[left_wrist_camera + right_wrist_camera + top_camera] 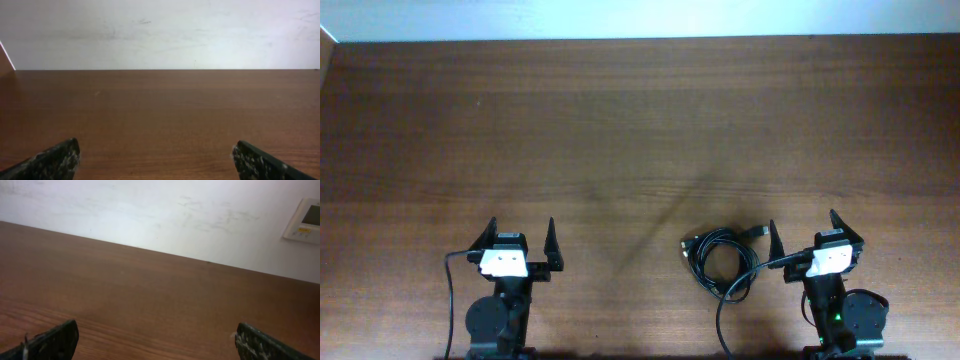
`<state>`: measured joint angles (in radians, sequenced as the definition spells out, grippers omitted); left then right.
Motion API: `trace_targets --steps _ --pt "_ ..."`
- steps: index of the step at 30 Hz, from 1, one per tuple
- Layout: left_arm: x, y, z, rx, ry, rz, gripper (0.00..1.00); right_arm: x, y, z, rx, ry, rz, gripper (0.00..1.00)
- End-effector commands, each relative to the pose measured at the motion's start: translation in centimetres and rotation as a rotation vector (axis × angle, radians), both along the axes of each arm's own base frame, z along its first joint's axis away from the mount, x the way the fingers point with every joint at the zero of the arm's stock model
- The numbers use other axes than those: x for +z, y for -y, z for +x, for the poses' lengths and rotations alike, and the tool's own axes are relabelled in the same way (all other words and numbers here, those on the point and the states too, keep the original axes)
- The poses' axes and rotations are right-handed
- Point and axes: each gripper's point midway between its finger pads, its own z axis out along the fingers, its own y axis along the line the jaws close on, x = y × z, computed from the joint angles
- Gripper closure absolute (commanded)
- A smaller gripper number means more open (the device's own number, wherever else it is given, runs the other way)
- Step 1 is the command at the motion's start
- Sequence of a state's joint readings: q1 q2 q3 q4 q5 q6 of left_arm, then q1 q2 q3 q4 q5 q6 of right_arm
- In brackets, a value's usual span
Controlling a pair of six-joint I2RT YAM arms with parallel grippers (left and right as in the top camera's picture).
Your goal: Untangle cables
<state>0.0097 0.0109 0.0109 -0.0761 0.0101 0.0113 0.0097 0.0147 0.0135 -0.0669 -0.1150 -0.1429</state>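
Observation:
A tangled bundle of black cables point(720, 258) lies coiled on the wooden table near the front, just left of my right gripper. My right gripper point(803, 231) is open and empty, its left finger close beside the bundle's right end. My left gripper point(521, 232) is open and empty, well to the left of the cables. In the left wrist view the open fingers point(156, 157) frame bare wood. In the right wrist view the open fingers point(156, 339) also frame bare wood. The cables do not show in either wrist view.
The wooden table point(640, 130) stretches far back to a white wall point(160, 30). A white wall panel point(305, 220) shows at the upper right of the right wrist view. Each arm's own black supply cable point(450, 290) runs off the front edge.

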Motion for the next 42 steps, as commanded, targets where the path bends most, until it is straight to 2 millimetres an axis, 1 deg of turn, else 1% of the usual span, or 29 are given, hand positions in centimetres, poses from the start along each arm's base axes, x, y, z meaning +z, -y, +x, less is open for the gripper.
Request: trace_targets --steps 1,8,12,25,31,39,40,42 --pt "-0.2 -0.2 0.0 0.010 -0.005 0.020 0.01 -0.2 0.0 0.0 0.002 0.002 -0.006 0.01" --pt "-0.2 -0.2 0.0 0.009 -0.005 0.019 0.01 -0.2 0.0 0.0 0.002 0.002 -0.006 0.01" --pt "0.0 0.7 0.0 -0.043 0.000 0.016 0.01 -0.2 0.0 0.0 0.002 0.002 -0.006 0.01" --pt "0.1 1.3 -0.1 -0.076 -0.004 0.013 0.01 -0.2 0.0 0.0 0.002 0.002 -0.006 0.01" --pt "0.2 1.3 -0.8 -0.077 -0.072 0.009 0.01 -0.2 0.0 0.0 0.002 0.002 -0.006 0.01" --pt "1.7 1.3 -2.0 -0.078 -0.117 0.007 0.01 -0.2 0.0 0.0 0.002 0.002 -0.006 0.01" --pt "1.6 1.4 -2.0 -0.082 -0.123 0.007 0.01 -0.2 0.0 0.0 0.002 0.002 -0.006 0.01" --pt "1.4 2.3 -2.1 -0.137 -0.144 0.005 0.01 -0.2 0.0 0.0 0.002 0.002 -0.006 0.01"
